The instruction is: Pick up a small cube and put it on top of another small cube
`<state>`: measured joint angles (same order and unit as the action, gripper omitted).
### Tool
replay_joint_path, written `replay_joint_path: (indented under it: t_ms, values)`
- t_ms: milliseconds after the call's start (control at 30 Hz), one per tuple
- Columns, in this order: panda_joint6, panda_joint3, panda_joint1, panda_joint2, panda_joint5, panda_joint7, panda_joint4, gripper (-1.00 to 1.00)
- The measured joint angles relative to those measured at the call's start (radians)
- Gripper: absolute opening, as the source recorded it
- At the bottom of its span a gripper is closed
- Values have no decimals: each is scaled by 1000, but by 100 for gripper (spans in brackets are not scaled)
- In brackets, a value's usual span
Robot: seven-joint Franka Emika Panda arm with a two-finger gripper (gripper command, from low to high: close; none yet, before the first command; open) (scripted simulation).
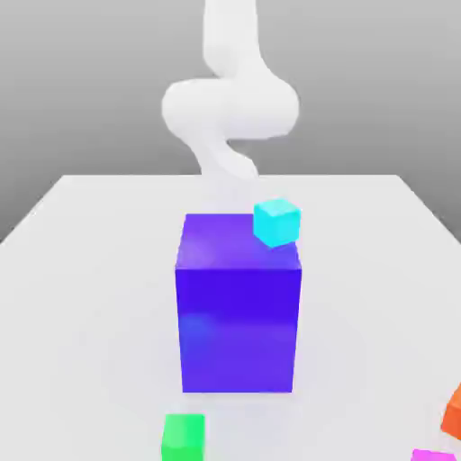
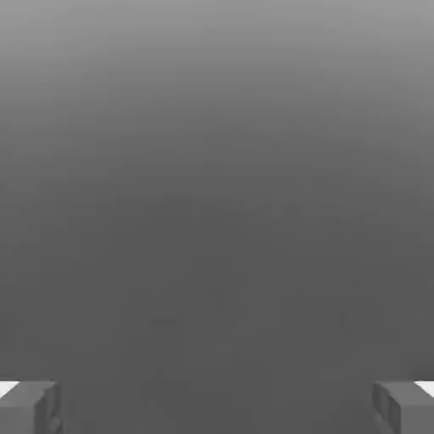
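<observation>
A small cyan cube shows tilted at the far top corner of a tall blue block, on the exterior view's right; I cannot tell whether it rests on the block or sits behind it. A small green cube lies on the table in front of the block. At the exterior view's right edge are a small orange cube and a small magenta cube, both cut off. My white arm rises behind the block. In the hand view my gripper is open, its grey fingers wide apart with nothing between them.
The tall blue block stands mid-table as the main obstacle. The white table stretches to both sides of it, with its far edge just behind the arm's base. The hand view looks at plain grey background.
</observation>
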<state>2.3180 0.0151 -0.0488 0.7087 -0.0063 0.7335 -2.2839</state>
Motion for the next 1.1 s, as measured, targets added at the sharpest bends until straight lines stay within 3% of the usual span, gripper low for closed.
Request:
replay_joint_path:
  t_ms: [700,1100]
  values:
    - [155,-10,-249,-768,44,-626,134,0]
    - [256,-80,-301,-1202,-49,-880,211,0]
